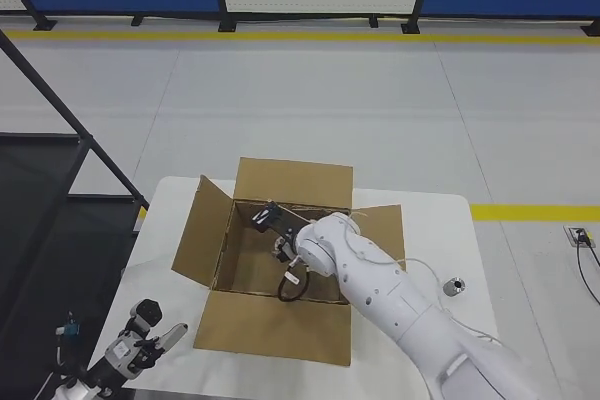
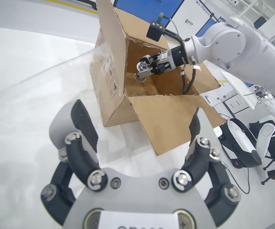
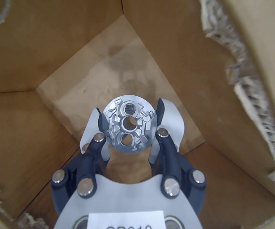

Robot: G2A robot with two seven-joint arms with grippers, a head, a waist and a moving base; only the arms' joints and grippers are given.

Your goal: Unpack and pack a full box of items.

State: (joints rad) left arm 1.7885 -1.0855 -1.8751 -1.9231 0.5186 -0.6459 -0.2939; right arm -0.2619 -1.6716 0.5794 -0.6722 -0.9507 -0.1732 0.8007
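Observation:
An open cardboard box stands on the white table with its flaps spread. My right gripper is down inside the box, shut on a round silver metal part with holes in its face, held above the bare box floor. The left wrist view shows that gripper and the metal part near the box's inner wall. My left gripper is open with nothing between its fingers, hanging over the table in front of the box, at the table's near left corner.
A second small metal part stands on the table to the right of the box. The front flap lies flat toward the near edge. A black frame stands left of the table.

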